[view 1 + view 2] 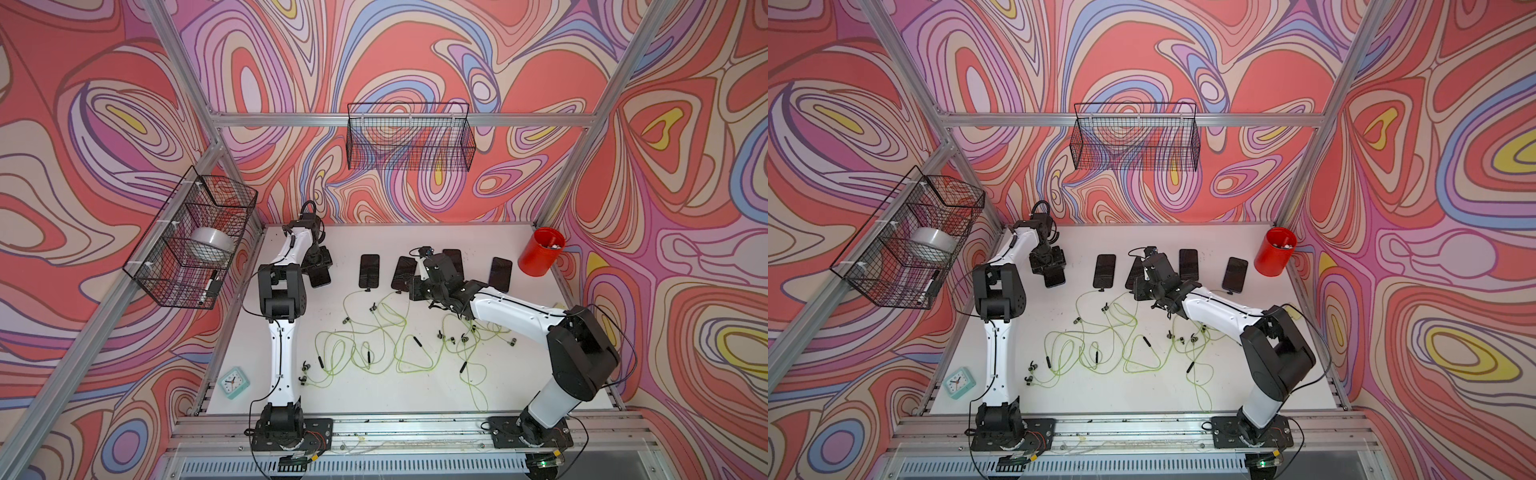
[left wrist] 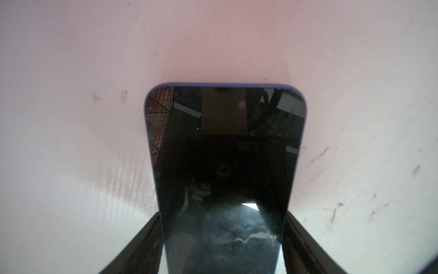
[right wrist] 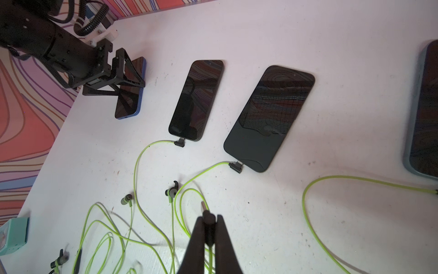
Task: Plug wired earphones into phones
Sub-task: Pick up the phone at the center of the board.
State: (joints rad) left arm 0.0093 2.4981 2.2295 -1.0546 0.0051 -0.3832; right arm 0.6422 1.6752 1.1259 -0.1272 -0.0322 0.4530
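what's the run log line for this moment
left gripper: astride left phone | right gripper: shut on plug | plugged in: second phone, third phone, fourth phone, fifth phone

Five black phones [image 1: 369, 271] lie flat in a row; tangled yellow-green earphones [image 1: 368, 357] sprawl nearby, four plugged in.

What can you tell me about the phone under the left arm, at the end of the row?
The phone is a flat black slab with glossy dark screen, rounded corners and blue rim. It lies face up on the white table, leftmost in the row, nothing plugged in. The left gripper straddles it, fingers at its long edges; whether they squeeze is unclear.
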